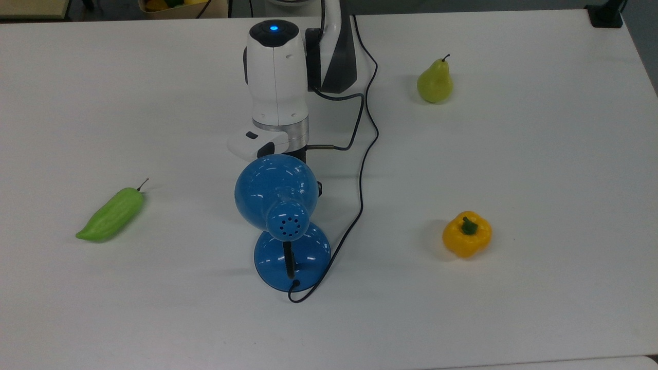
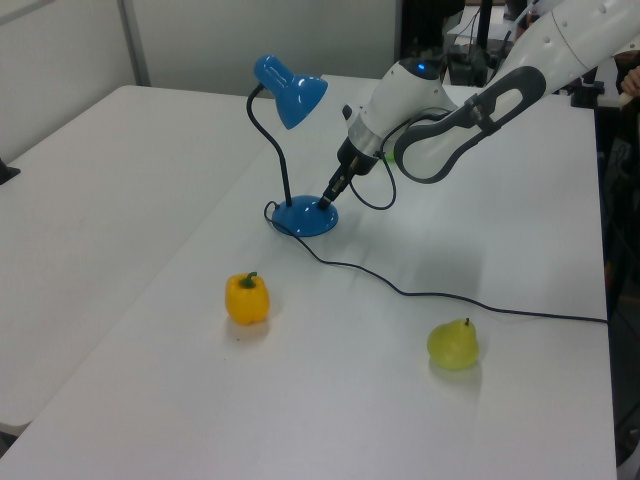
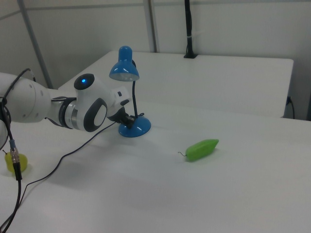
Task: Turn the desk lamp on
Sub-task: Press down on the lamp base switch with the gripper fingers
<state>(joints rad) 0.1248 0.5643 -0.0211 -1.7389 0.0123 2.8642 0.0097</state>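
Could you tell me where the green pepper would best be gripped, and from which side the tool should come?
Probably from straight above, closing across the thick middle of the green pepper. It lies flat on the table, long and tapering, running diagonally in the top view, so the narrow width suits the tool better than the length. The thin stem end looks too slight to hold. No other object lies close to it.

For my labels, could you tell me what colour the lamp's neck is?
Black, clearest in the left view.

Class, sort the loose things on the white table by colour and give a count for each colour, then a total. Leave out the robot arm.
Blue: 1, the desk lamp
Green: 2, the long green pepper and the pear
Yellow: 1, the bell pepper
Total: 4
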